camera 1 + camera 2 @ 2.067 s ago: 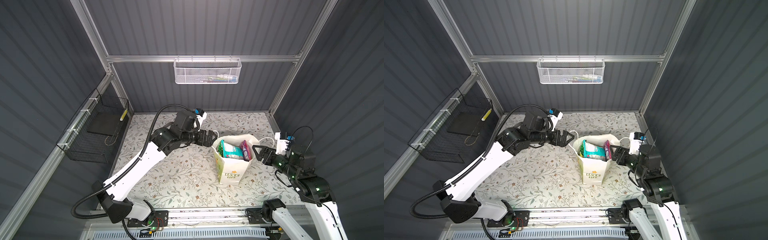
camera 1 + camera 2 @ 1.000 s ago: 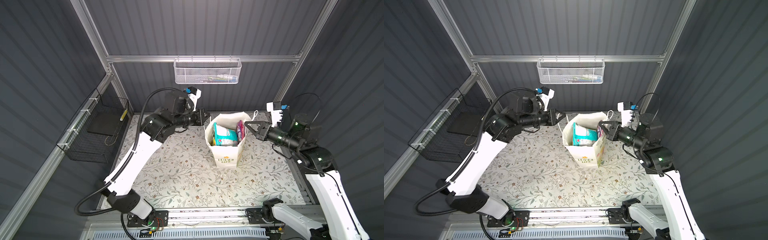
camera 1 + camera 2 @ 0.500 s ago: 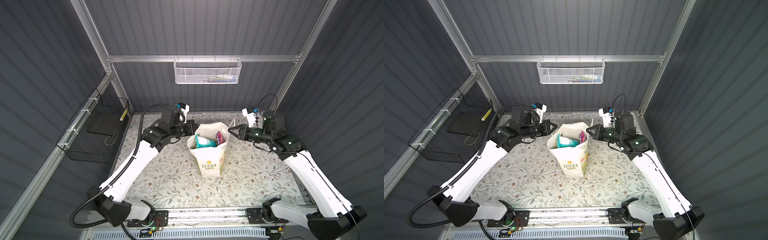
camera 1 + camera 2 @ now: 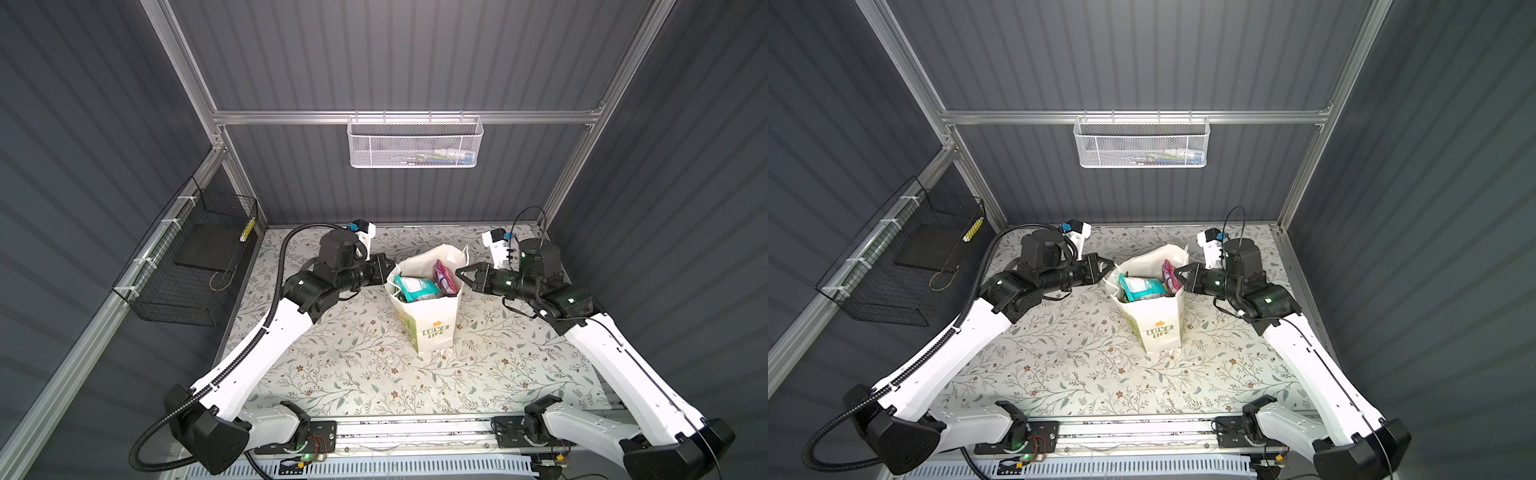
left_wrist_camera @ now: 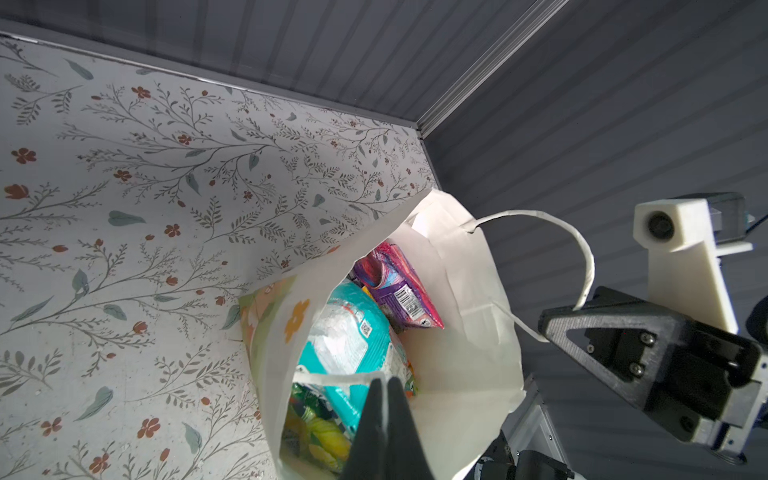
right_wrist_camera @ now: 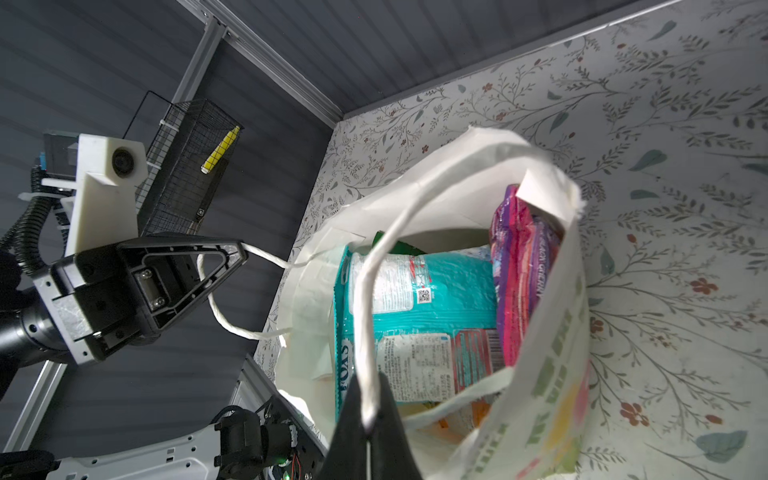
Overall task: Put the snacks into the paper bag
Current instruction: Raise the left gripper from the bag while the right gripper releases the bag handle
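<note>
The cream paper bag [image 4: 432, 320] [image 4: 1156, 320] stands upright mid-table, mouth open. Inside it lie snacks: a teal packet [image 4: 415, 286] [image 6: 415, 291], a purple-pink packet [image 4: 444, 278] [image 5: 399, 286] and a yellow-green one [image 5: 324, 436]. My left gripper [image 4: 390, 268] [image 5: 384, 380] is shut on the cord handle at the bag's left rim. On the opposite side, my right gripper [image 4: 459, 274] [image 6: 370, 419] is shut on the other cord handle [image 6: 365, 291]. Whether the bag's base touches the table I cannot tell.
A black wire basket [image 4: 195, 266] hangs on the left wall with a yellow item [image 4: 248, 230] in it. A white mesh basket [image 4: 413, 143] hangs on the back rail. The floral table top [image 4: 332, 365] spreads in front of the bag.
Both grippers closed on the handles. The bag came from right of centre toward the middle of the table.
</note>
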Controlling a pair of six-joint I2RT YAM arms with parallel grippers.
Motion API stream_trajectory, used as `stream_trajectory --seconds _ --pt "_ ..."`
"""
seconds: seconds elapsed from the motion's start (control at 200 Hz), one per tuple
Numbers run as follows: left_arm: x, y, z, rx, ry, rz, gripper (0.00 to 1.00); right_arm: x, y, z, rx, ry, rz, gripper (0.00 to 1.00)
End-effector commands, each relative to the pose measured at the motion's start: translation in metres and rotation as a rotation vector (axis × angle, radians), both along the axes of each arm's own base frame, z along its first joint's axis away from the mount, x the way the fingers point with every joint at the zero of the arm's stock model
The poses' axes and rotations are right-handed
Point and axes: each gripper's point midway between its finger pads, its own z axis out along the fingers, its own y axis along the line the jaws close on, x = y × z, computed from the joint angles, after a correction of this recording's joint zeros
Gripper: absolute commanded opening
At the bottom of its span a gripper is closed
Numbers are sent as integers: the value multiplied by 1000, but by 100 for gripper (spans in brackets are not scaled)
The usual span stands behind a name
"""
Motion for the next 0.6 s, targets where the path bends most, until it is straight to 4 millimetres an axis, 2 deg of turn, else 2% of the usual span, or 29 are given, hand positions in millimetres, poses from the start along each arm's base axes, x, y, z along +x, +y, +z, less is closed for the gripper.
stream_trajectory --seconds 0.0,0.31,0.42,0.505,0.595 --pt "-7 3 18 -39 -47 -3 0 -3 -2 21 18 -68 -5 0" --pt "-11 3 5 -37 -32 -13 0 -6 -2 21 25 -57 -4 0" --pt "-14 -5 12 -79 -32 -58 0 -9 -7 19 19 -59 -22 2" --pt "-22 -18 26 -146 -35 -139 0 -11 -11 18 10 -64 -40 8" --pt "-18 -16 35 -143 -51 -118 0 -12 -17 17 0 -62 -65 11"
